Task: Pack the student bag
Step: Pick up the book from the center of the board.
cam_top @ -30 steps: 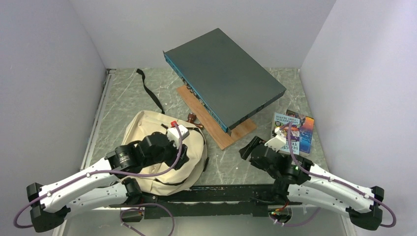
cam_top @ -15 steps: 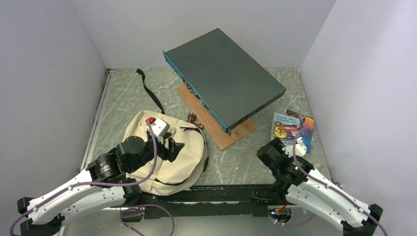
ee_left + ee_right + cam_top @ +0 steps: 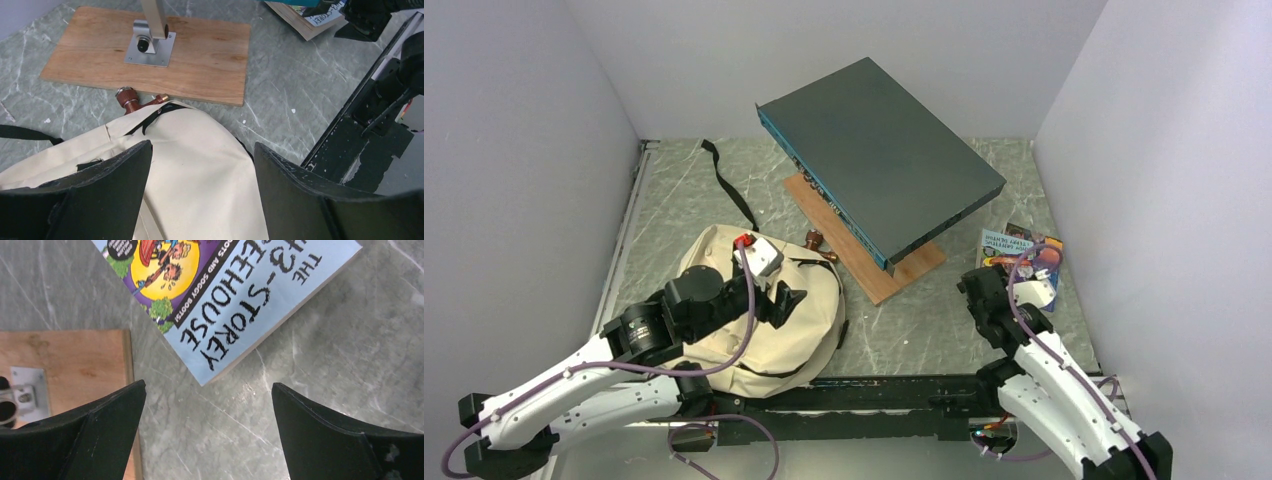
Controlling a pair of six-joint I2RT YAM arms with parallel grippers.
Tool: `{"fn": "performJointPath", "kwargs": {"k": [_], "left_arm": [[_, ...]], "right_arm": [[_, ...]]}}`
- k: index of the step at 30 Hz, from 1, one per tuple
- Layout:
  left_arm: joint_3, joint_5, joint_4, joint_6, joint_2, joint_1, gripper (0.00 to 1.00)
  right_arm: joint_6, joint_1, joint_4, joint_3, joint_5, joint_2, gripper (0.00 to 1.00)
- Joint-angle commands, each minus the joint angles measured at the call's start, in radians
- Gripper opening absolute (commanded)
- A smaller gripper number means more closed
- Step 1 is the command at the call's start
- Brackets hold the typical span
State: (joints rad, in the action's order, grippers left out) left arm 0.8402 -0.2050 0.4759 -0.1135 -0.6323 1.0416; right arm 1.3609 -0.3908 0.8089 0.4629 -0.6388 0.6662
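**Both arms poised, nothing picked up yet**

The student bag (image 3: 819,300) lies flat on the table (image 3: 904,330) at the near-left, right in front of the left arm. That looks deliberate, since it's the arm that can reach it. The left gripper (image 3: 200,150) hangs well above the cream canvas w/ jaws wide apart and nothing between them. My guess is it's there to lift or spread the opening. Can't tell from here whether the zip is undone.

Over on the right is a kids' paperback, the book (image 3: 235,305), flat on the marble-look top and cover up. It's well apart from the bag, on the right arm's side. The right gripper (image 3: 208,387) points down at a slant w/ jaws apart and empty. It's near the book's corner, over bare table, not around the book. Probably lining up for a grab.

At the back, the dark grey box (image 3: 879,170) sits tilted on a stand fixed to a wooden board (image 3: 200,55). A small brown item (image 3: 131,100) sits btwn board and bag; can't say what it is.
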Motion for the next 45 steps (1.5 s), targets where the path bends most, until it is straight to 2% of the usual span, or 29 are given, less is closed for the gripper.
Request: {"fn": "performJointPath", "kwargs": {"k": [1, 9, 14, 19, 23, 26, 38, 41, 45], "left_arm": [[0.023, 0.062, -0.012, 0.052, 0.024, -0.002, 0.79], [0.043, 0.107, -0.014, 0.146, 0.035, -0.002, 0.79], [0.023, 0.137, -0.034, 0.194, 0.053, -0.002, 0.79], [-0.035, 0.142, -0.096, 0.205, 0.117, -0.002, 0.79], [-0.071, 0.155, -0.127, 0.224, 0.150, -0.002, 0.79], [-0.081, 0.183, -0.125, 0.226, 0.147, -0.002, 0.79], [-0.122, 0.194, -0.136, 0.216, 0.132, -0.003, 0.78], [-0.125, 0.196, -0.137, 0.215, 0.125, -0.003, 0.78], [-0.128, 0.196, -0.140, 0.215, 0.119, -0.005, 0.78]], "right_arm": [[-0.102, 0.130, -0.109, -0.035, 0.145, -0.056, 0.99], [-0.140, 0.340, -0.249, -0.130, 0.281, -0.152, 0.99], [-0.085, 0.414, -0.352, -0.207, 0.349, -0.215, 0.99], [-0.023, 0.426, -0.396, -0.278, 0.349, -0.288, 0.98], [0.009, 0.428, -0.441, -0.334, 0.383, -0.324, 0.90], [0.012, 0.430, -0.465, -0.360, 0.385, -0.341, 0.86], [0.095, 0.430, -0.478, -0.439, 0.335, -0.386, 0.79], [0.122, 0.430, -0.476, -0.451, 0.314, -0.378, 0.73], [0.126, 0.429, -0.511, -0.461, 0.316, -0.359, 0.49]]}}
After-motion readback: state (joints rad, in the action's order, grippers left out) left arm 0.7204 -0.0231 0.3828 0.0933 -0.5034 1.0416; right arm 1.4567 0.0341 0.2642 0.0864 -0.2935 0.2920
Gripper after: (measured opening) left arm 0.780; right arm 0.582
